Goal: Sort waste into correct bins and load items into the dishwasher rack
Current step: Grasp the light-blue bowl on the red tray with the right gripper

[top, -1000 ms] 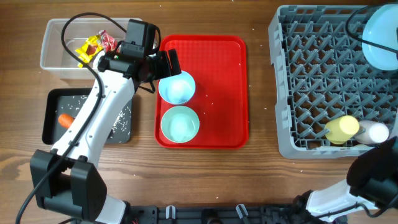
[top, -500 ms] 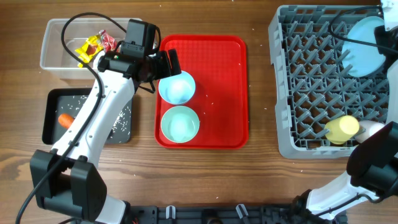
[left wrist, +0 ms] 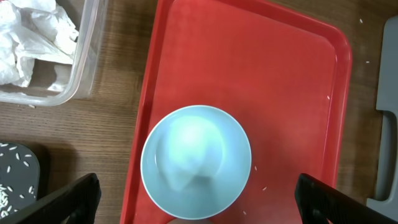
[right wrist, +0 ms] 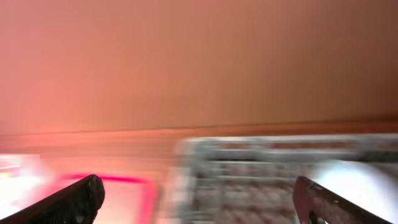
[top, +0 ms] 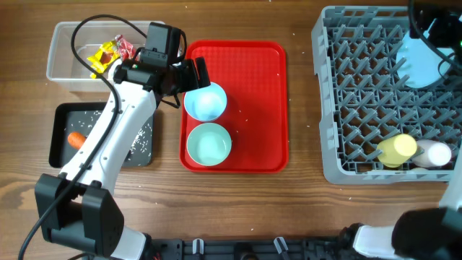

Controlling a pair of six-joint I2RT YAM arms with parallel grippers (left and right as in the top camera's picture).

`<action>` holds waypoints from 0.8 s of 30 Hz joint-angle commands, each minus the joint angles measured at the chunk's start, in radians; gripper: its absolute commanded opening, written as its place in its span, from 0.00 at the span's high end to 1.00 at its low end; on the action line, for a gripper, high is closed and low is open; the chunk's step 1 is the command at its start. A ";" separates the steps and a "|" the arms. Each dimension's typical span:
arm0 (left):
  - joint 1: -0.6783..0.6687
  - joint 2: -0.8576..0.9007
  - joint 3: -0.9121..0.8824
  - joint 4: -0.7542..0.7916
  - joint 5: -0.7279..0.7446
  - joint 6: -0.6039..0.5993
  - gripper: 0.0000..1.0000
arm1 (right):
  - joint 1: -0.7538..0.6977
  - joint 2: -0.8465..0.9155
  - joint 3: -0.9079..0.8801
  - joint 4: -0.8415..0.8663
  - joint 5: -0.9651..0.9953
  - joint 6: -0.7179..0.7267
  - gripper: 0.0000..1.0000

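My left gripper (top: 193, 75) hangs open over the upper light blue bowl (top: 206, 102) on the red tray (top: 253, 87). In the left wrist view its black fingertips (left wrist: 68, 199) stand wide on either side of that bowl (left wrist: 196, 160). A second bowl (top: 209, 144) sits just below it. The light blue plate (top: 421, 62) rests in the grey dishwasher rack (top: 361, 108), free of my right arm (top: 433, 18), which is above it. The right wrist view is motion-blurred, but the right gripper (right wrist: 199, 199) is open and empty there. A yellow cup (top: 397, 149) and a white cup (top: 435, 153) lie in the rack.
The clear tub (top: 65, 61) at the back left holds yellow (top: 101, 56) and red wrappers (top: 124, 48) and white tissue (left wrist: 31, 37). The black tray (top: 61, 155) in front of it holds a carrot (top: 76, 139) and rice (top: 141, 141). A few grains lie on the red tray.
My right gripper has opened and let go of the plate, which now sits lower in the rack. The right arm has pulled toward the far edge. The left arm has not moved.
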 commanded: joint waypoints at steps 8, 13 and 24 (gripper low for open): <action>0.006 0.003 0.001 0.000 -0.013 0.005 0.00 | 0.447 0.037 0.004 -0.309 0.187 0.160 0.00; 0.006 0.003 0.001 0.000 -0.013 0.000 0.00 | 0.676 0.132 0.004 -0.301 0.367 0.298 0.01; 0.240 -0.013 0.001 -0.120 0.040 0.001 0.00 | 0.921 0.523 0.004 -0.088 0.394 0.485 0.28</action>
